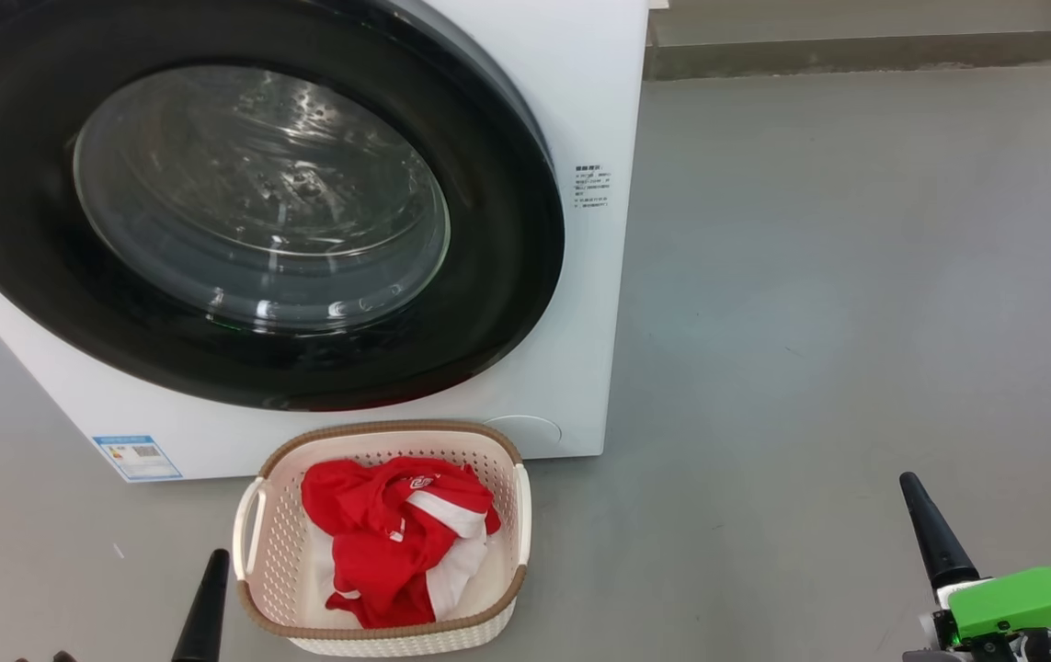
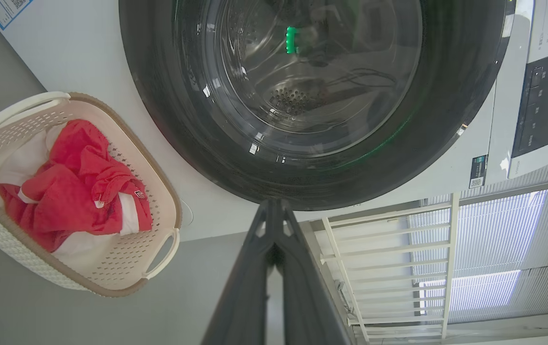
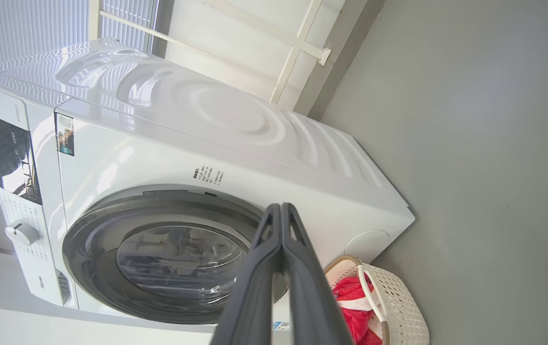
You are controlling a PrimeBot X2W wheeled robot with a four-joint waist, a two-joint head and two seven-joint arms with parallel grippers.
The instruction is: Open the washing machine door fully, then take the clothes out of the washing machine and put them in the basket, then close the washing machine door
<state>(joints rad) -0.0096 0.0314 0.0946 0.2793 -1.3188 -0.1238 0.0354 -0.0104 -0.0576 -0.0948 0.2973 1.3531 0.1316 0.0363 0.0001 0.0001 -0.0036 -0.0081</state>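
1. Now clothes (image 1: 392, 542) lie in the basket (image 1: 387, 429) on the floor (image 1: 856, 276) at the washer (image 1: 599, 92) front edge; the door (image 1: 507, 276) looks shut, perhaps unlatched.
2. Pinched closed and empty, the left gripper (image 1: 217, 556) and right gripper (image 1: 911, 483) could knock the basket.

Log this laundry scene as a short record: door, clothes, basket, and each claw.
washing machine door: shut, flush against the washing machine
clothes: red and white, bundled inside the basket
basket: on the floor, just in front of the washing machine, below the door
left claw: shut, holding nothing
right claw: shut, holding nothing
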